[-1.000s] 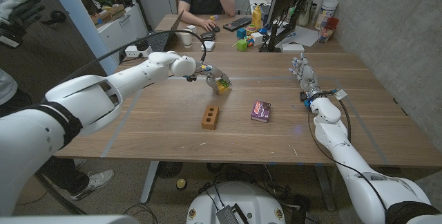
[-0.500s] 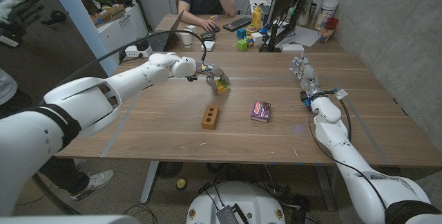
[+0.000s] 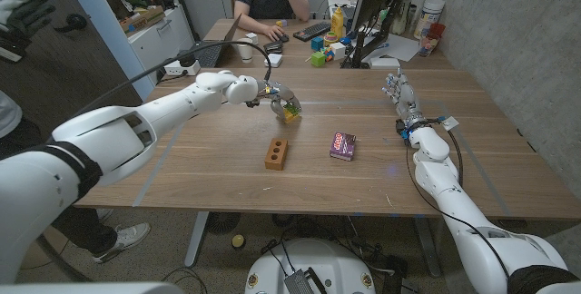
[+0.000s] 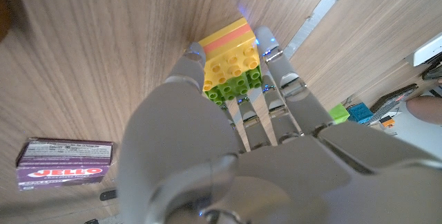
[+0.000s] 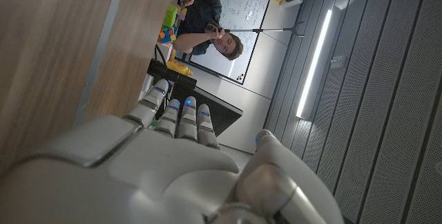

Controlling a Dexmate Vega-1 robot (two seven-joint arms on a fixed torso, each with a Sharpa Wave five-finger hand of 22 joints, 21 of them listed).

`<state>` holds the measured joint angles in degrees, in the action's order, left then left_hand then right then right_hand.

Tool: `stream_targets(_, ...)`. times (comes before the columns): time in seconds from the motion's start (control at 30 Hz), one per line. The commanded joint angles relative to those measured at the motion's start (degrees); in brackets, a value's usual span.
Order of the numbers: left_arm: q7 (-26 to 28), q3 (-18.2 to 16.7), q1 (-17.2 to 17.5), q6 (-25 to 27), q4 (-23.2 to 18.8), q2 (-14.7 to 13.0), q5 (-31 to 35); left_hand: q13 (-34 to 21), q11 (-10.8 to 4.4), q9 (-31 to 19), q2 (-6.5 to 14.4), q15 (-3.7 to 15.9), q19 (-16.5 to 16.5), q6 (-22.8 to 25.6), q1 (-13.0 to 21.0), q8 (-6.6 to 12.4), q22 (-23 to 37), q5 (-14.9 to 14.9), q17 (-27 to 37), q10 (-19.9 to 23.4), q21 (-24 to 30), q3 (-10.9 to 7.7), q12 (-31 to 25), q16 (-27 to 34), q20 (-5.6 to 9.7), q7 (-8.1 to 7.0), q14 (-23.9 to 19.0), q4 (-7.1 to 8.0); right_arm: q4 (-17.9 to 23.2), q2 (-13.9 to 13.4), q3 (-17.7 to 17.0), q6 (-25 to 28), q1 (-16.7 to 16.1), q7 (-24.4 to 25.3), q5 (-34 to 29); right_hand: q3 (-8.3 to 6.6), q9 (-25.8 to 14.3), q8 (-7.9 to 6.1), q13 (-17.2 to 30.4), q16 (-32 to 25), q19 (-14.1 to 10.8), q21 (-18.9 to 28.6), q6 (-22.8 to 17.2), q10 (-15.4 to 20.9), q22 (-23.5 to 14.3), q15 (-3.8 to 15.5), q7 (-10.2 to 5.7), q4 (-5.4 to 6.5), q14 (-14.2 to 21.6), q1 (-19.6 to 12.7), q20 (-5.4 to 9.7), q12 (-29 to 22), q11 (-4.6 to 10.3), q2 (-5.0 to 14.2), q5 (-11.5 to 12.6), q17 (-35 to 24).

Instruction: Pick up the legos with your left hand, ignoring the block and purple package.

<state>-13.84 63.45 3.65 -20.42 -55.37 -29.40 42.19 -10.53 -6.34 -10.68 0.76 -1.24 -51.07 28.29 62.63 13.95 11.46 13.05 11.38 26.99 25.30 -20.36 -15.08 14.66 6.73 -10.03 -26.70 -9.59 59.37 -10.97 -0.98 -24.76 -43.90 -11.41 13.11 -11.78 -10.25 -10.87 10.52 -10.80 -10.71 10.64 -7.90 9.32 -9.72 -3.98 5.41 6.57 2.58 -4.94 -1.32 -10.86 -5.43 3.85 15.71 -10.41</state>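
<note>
**Two hands, one holding the legos**

Two robot hands reach over the wooden table (image 3: 182,162). The left hand (image 3: 275,100) is closed around the legos (image 3: 290,109), a small stack of yellow and green bricks with an orange strip. Seen from the left wrist, its fingers (image 4: 276,86) flank the stack on both sides, gripping it above the wood. The legos sit near the table's middle, a little to the left.

Nearer the front edge lies the brown block (image 3: 277,152), and just beside it, toward the right edge, the purple package (image 3: 342,144); both are apart from the held stack.

The right hand (image 3: 397,89) holds nothing near the table's right edge, fingers straight and close together, pointing toward the far edge.
</note>
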Motion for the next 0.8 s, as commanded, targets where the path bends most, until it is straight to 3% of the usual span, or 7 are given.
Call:
stream_targets(0.03,2.59,-2.45,2.31,2.35,-5.64,-2.35,1.1,-0.17,-0.13,0.06,5.52,12.68,-0.69,19.45,6.51,0.01,0.08,-0.18,0.22,0.56,0.57,-0.49,-0.05,0.5,0.81,15.49,-4.6,-0.06,0.94,-0.27,0.05,0.13,-0.66,0.47,0.15,0.25,-0.17,-0.21,0.27,-0.37,-0.57,0.55,-0.48,0.5,-0.09,-0.13,0.24,0.19,0.55,-0.12,-0.21,-0.44,0.05,-0.54,0.24,-0.14)
stream_targets(0.27,4.48,-4.45,3.84,4.6,-8.89,-3.84,1.94,-0.18,-0.27,0.06,5.73,12.98,-0.72,19.54,7.1,-0.24,0.14,-0.33,0.27,0.84,0.81,-0.71,0.08,0.53,0.83,15.71,-5.11,-0.14,0.76,-0.3,0.12,-0.09,-0.53,0.72,0.09,0.33,-0.17,-0.21,0.27,-0.36,-0.56,0.52,-0.54,0.55,-0.09,-0.12,0.24,0.17,0.6,-0.13,-0.24,-0.44,0.03,-0.57,0.29,-0.14)
stream_targets(0.8,5.64,-7.33,4.17,6.35,-11.89,-5.09,2.72,-0.19,-0.31,0.06,5.8,12.85,-0.39,19.67,7.54,-0.83,0.25,-0.81,0.38,1.21,1.23,-0.75,0.5,0.29,0.63,15.3,-5.49,0.14,-1.65,-0.08,0.45,-0.66,1.13,0.74,-0.26,0.46,-0.17,-0.23,0.27,-0.3,-0.5,0.47,-0.68,0.59,-0.09,-0.01,0.24,0.13,0.6,-0.16,-0.16,-0.4,-0.03,-0.61,0.37,-0.14)
